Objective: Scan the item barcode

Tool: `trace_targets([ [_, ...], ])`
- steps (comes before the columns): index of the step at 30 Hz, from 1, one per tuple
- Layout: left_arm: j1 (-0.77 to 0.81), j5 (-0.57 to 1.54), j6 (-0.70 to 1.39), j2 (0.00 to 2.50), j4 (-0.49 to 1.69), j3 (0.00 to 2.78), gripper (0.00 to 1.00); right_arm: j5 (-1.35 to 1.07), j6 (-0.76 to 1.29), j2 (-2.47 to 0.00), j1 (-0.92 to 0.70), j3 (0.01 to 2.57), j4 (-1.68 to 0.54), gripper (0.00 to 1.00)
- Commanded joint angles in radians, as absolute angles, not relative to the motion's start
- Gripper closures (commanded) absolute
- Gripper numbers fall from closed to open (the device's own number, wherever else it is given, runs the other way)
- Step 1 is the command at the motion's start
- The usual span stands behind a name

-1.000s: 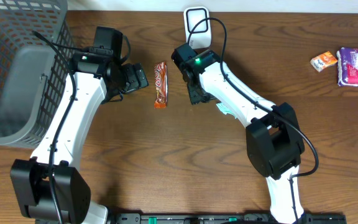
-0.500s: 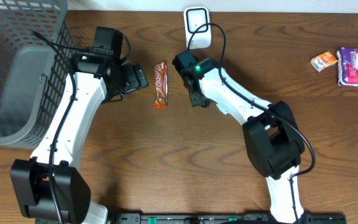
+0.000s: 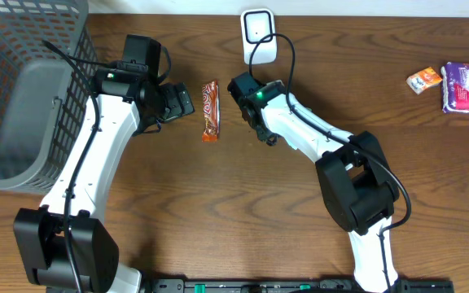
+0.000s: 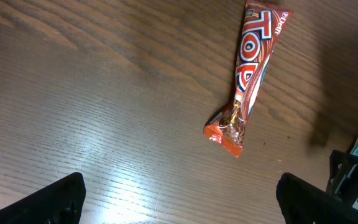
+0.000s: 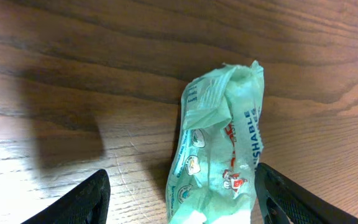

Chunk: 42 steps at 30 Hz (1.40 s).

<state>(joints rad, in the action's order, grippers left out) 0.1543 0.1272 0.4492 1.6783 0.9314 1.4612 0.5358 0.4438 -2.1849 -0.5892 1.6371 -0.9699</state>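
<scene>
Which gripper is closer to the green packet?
Right. The right gripper hangs directly over the green packet, straddling it; the left gripper sits beyond the candy bar.

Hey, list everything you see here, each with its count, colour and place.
basket: one, grey, far left
candy bar: one, red and brown, left of centre
scanner: one, white, top centre
green packet: one, pale green, crumpled, under the right wrist
small packet: one, orange, far right
pouch: one, purple and pink, beside the small packet
table: one, brown wood
left arm: one, white and black, jaws open near the candy bar
right arm: one, white and black, jaws open astride the green packet
</scene>
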Motion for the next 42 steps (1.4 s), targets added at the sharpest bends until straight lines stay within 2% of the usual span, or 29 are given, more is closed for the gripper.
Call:
trace_targets([
  [1, 0.154, 0.115, 0.450, 1.679, 0.934, 1.470, 0.02, 0.599, 0.451, -2.166, -0.590, 1.605, -0.964, 0.30],
  [17, 0.154, 0.115, 0.450, 1.679, 0.934, 1.470, 0.02, 0.645, 0.451, -2.166, -0.580, 1.510, -0.885, 0.32],
  [20, 0.154, 0.115, 0.450, 1.679, 0.934, 1.470, 0.02, 0.645, 0.451, -2.166, -0.579, 1.499, -0.881, 0.39],
  [23, 0.154, 0.115, 0.450, 1.679, 0.934, 1.470, 0.02, 0.627, 0.451, -2.166, -0.573, 1.497, -0.882, 0.58],
  [26, 0.154, 0.115, 0.450, 1.679, 0.934, 1.470, 0.02, 0.592, 0.450, -2.165, -0.568, 1.501, -0.882, 0.64],
  [30, 0.154, 0.115, 0.450, 1.679, 0.934, 1.470, 0.02, 0.509, 0.447, -2.165, -0.564, 1.543, -0.913, 0.78],
  [36, 0.154, 0.115, 0.451, 1.679, 0.934, 1.470, 0.02, 0.266, 0.356, -2.165, -0.531, 1.721, -1.038, 0.91],
  [42, 0.154, 0.115, 0.450, 1.679, 0.934, 1.470, 0.02, -0.143, 0.237, -2.165, -0.460, 1.861, -1.103, 0.92],
])
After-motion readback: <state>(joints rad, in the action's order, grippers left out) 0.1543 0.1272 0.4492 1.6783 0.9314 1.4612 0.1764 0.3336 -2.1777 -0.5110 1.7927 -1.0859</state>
